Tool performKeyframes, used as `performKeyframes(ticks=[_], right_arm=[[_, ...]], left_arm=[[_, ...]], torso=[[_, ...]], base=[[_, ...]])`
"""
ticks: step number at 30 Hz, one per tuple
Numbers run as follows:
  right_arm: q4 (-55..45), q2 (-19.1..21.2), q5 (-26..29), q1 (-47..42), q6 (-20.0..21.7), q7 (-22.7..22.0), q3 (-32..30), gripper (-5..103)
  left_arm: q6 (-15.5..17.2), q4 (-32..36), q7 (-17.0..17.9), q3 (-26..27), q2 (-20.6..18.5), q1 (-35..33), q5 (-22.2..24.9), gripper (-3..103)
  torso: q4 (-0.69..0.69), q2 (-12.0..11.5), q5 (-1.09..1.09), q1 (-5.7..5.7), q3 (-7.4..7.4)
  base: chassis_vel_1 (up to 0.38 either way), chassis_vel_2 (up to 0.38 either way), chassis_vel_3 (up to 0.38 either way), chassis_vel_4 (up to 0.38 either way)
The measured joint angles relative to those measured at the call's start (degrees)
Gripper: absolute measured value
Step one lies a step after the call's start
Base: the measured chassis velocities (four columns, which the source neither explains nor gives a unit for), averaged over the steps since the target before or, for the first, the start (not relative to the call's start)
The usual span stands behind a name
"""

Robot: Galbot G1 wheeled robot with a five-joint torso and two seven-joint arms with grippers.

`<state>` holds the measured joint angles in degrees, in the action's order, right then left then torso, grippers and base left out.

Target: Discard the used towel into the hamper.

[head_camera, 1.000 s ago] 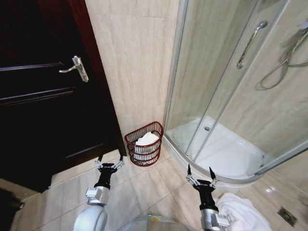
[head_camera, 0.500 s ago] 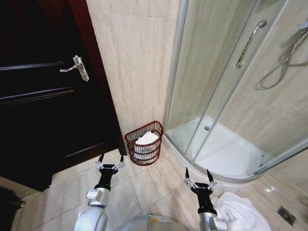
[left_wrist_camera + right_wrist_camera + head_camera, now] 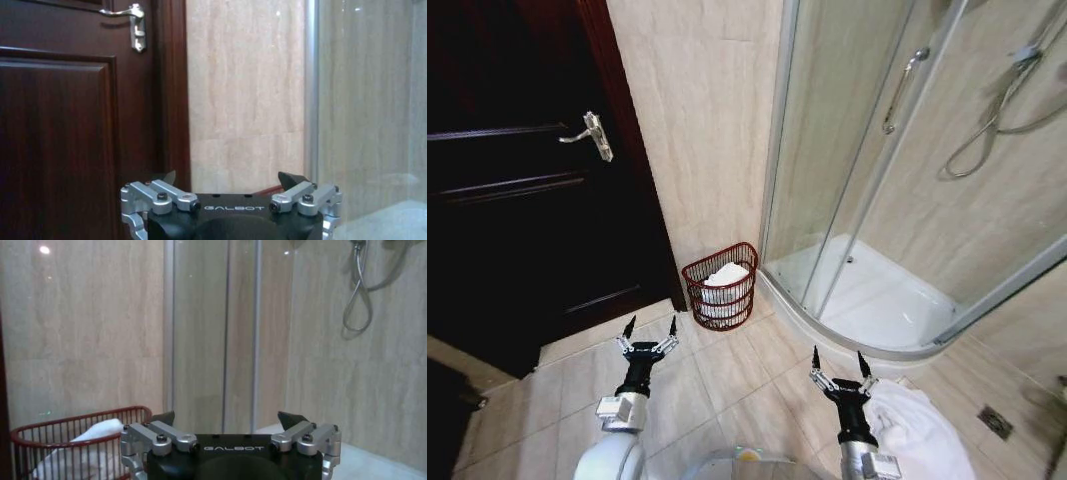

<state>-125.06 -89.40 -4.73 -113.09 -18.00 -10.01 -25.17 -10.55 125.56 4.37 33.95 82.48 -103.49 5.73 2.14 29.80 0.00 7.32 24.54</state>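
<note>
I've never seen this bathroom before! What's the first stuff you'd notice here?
Probably the little red hamper on the tiled floor against the wall, between the dark door and the glass shower, with white cloth already inside. Next, a white towel heaped on the floor beside the right gripper. Both it and the left gripper are open and empty.

right gripper point(image 3: 227, 419) spread open beside crumpled towel.

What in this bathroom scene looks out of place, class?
A white towel lies crumpled on the floor tiles beside the right gripper, near the shower tray, rather than in the hamper, which already holds white cloth. Both grippers, left gripper included, are open and hold nothing.
</note>
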Motion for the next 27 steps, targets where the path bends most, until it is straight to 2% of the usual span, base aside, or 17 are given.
performKeyframes(ticks=[13, 27], right_arm=[[0.3, 0.1, 0.2, 0.3, -0.7, 0.0, -0.2, 100], [-0.1, 0.0, 1.2, -0.1, -0.8, -0.1, -0.1, 100]], left_arm=[[-0.3, -0.1, -0.2, -0.5, 0.1, 0.2, -0.3, 100], [-1.1, -0.3, -0.1, -0.6, 0.1, -0.3, -0.5, 100]], torso=[[0.01, 0.0, 0.04, 0.01, 0.00], [0.00, 0.0, -0.01, 0.01, 0.00]], base=[[-0.145, -0.242, 0.152, 0.239], [0.004, -0.100, -0.007, 0.104]])
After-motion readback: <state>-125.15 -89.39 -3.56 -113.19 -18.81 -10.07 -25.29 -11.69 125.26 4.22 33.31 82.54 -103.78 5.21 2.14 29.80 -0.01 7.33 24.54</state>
